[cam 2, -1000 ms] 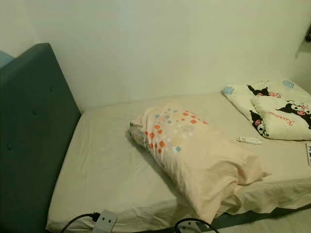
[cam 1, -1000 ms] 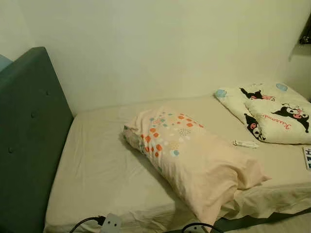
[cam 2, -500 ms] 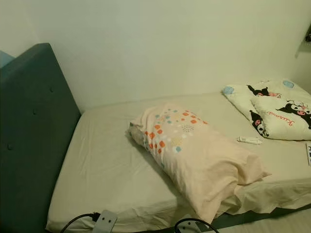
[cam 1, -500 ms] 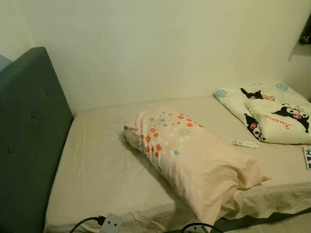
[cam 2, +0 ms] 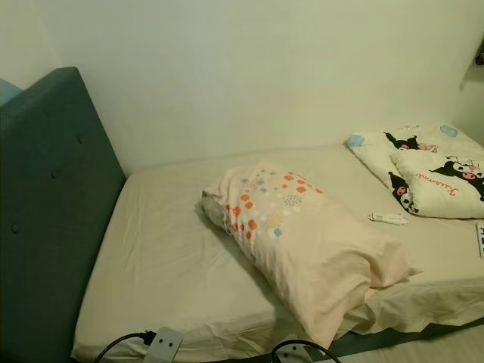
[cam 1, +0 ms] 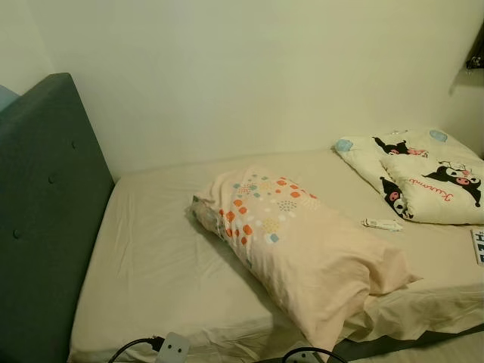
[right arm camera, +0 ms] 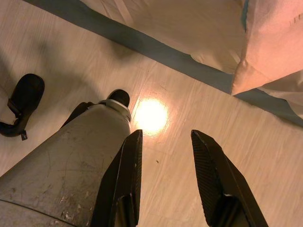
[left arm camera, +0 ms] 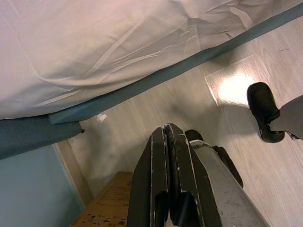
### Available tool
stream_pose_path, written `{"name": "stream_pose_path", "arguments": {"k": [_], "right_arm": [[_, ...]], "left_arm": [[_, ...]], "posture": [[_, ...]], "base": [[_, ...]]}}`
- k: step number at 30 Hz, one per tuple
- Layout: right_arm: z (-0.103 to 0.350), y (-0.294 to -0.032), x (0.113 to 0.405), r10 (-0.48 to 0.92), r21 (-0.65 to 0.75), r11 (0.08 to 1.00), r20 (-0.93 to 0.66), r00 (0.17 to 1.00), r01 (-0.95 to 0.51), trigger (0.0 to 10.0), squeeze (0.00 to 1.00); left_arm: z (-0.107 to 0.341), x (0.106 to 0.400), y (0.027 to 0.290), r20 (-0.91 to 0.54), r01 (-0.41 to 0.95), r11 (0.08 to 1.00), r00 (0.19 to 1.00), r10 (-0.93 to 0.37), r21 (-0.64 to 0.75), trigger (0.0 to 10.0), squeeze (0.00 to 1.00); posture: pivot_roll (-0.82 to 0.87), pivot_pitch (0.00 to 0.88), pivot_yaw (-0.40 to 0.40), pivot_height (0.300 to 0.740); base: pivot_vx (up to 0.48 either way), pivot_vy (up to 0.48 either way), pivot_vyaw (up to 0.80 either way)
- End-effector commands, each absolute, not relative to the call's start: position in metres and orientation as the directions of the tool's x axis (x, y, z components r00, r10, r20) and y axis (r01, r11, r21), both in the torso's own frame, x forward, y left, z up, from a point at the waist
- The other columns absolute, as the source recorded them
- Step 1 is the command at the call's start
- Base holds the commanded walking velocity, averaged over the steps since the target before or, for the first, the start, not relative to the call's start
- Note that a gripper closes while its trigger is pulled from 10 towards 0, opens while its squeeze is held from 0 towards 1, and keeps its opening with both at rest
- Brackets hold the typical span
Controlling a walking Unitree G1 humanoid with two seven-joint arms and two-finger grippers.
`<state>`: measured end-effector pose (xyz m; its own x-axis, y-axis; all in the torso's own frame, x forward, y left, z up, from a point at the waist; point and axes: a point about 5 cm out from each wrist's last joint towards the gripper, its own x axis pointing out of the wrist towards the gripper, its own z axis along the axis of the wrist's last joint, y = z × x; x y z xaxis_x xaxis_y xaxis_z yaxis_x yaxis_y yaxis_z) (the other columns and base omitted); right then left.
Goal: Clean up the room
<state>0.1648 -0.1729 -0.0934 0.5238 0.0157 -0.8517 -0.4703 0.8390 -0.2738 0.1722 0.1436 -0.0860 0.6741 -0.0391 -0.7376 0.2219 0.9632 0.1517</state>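
Bed (cam 1: 151,257) with cream sheet: peach pillow (cam 1: 302,246) at centre; cartoon-print quilt (cam 1: 420,174), small white tube (cam 1: 382,224) at 3 o'clock.

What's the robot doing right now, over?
Left hand shut, right hand open, both empty, hanging over the floor. Pillow askew on the bed. Parts of the robot's arms at the near edge.
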Motion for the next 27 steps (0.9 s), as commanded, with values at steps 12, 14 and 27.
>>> {"name": "stream_pose_path", "arguments": {"k": [12,14,27], "right_arm": [[-0.0930,-0.1681,0.1662,0.030,-0.271,0.835,-0.847,0.531,-0.479,10.0,0.00],[-0.0932,-0.1679,0.1658,0.030,-0.270,0.835,-0.847,0.530,-0.479,10.0,0.00],[-0.0935,-0.1686,0.1651,0.028,-0.271,0.834,-0.850,0.527,-0.481,10.0,0.00]], "left_arm": [[-0.0888,0.1674,0.1512,-0.756,0.238,0.955,0.654,-0.021,0.179,10.0,0.00],[-0.0888,0.1673,0.1515,-0.757,0.237,0.955,0.654,-0.021,0.179,10.0,0.00],[-0.0889,0.1670,0.1520,-0.757,0.237,0.955,0.654,-0.020,0.179,10.0,0.00]], "posture": [[-0.06,0.000,0.015,0.727],[-0.06,0.000,0.016,0.727],[-0.06,0.000,0.016,0.727]], "base": [[0.000,0.000,0.00],[0.000,0.000,0.00],[0.000,0.000,0.00]]}}
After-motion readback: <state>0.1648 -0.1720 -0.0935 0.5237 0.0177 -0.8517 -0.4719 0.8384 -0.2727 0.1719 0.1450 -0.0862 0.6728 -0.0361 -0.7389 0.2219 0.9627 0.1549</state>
